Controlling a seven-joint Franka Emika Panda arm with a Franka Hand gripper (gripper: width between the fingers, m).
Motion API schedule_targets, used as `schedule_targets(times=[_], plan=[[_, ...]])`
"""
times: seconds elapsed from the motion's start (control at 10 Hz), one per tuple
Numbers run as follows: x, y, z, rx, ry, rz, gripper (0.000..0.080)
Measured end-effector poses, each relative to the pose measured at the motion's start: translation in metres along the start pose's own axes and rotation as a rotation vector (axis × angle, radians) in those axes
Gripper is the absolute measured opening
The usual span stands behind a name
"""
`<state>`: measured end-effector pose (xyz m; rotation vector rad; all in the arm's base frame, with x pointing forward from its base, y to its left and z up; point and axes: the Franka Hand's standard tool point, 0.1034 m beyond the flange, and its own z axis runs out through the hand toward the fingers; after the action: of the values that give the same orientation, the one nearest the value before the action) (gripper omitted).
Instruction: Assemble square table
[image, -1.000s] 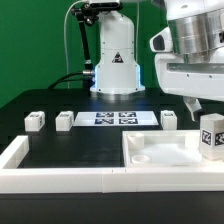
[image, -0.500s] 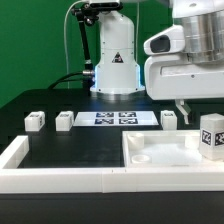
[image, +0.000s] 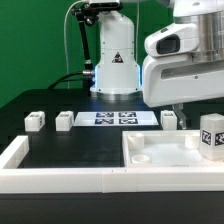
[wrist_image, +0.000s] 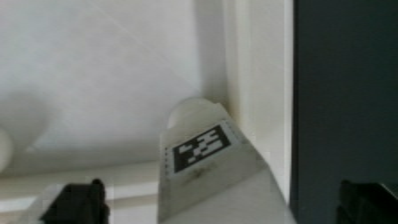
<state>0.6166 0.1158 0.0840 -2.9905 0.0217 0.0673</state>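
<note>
Presently, the black work table (image: 60, 100) filled most of the exterior view. The white robot arm base (image: 115, 60) stood at 12 o'clock on it, and the white wrist housing (image: 185, 60) hung at 2 o'clock. A long white rail (image: 50, 160) bordered the table from 8 to 6 o'clock. The white plastic square tabletop (image: 150, 150) with its raised rim lay flat at 4 o'clock, just beside the rail. The marker board (image: 118, 118) lay at the centre. Three small white leg blocks stood in line with it: the first leg block (image: 34, 121) and the second leg block (image: 66, 120) at its 9 o'clock, and the third leg block (image: 169, 118) at its 3 o'clock. The fourth leg block (image: 211, 135), which carried a tag, stood upright on the tabletop at 3 o'clock. In the wrist view, the gripper (wrist_image: 221, 203) had its dark fingertips (wrist_image: 75, 200) spread wide apart and clamped nothing. A tagged block (wrist_image: 214, 150) stood between them against the rim.
</note>
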Motion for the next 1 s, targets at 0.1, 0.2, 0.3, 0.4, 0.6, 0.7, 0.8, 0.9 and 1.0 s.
schedule_targets(times=[0.1, 0.2, 0.3, 0.4, 0.6, 0.7, 0.8, 0.9, 1.0], plan=[[0.000, 0.000, 0.000, 0.000, 0.000, -0.079, 0.0649], [0.000, 0.000, 0.000, 0.000, 0.000, -0.117, 0.0649], [0.004, 0.003, 0.000, -0.025, 0.015, -0.271, 0.0649], [0.008, 0.005, -0.002, -0.049, 0.036, -0.415, 0.0649], [0.010, 0.000, -0.002, -0.056, 0.055, -0.453, 0.0649], [0.011, 0.002, -0.002, -0.056, 0.054, -0.450, 0.0628], [0.010, 0.002, -0.002, -0.056, 0.054, -0.450, 0.0500], [0.010, 0.002, -0.002, -0.056, 0.054, -0.450, 0.0500], [0.011, 0.002, -0.002, -0.056, 0.054, -0.450, 0.0313]])
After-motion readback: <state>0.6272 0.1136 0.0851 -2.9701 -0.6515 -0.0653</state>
